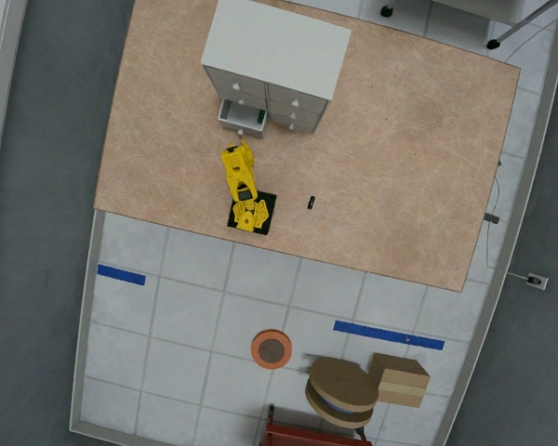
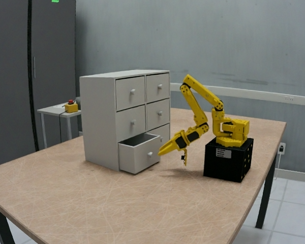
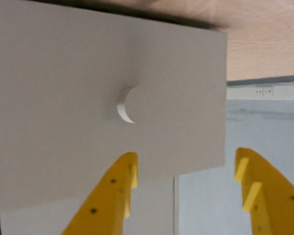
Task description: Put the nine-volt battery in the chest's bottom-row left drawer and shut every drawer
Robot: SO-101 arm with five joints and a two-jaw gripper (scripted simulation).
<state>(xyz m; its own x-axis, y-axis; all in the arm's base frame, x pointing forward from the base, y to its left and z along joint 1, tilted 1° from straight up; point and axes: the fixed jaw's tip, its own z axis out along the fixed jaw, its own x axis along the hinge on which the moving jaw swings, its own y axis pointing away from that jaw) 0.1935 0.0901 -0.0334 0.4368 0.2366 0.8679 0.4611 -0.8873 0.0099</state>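
The white chest has two columns of three drawers. Its bottom-left drawer stands open; the other drawers look shut. A small dark green block, which looks like the nine-volt battery, lies inside that drawer near its right wall. The drawer's interior is hidden in the wrist view. The drawer's knob is in front of the fingers, off to one side in the wrist view. My gripper is partly open and empty, just in front of the drawer front.
A small black object with light marks lies on the table, to the right of the arm's black base. The upper drawer fronts and their knobs rise behind and above the open drawer.
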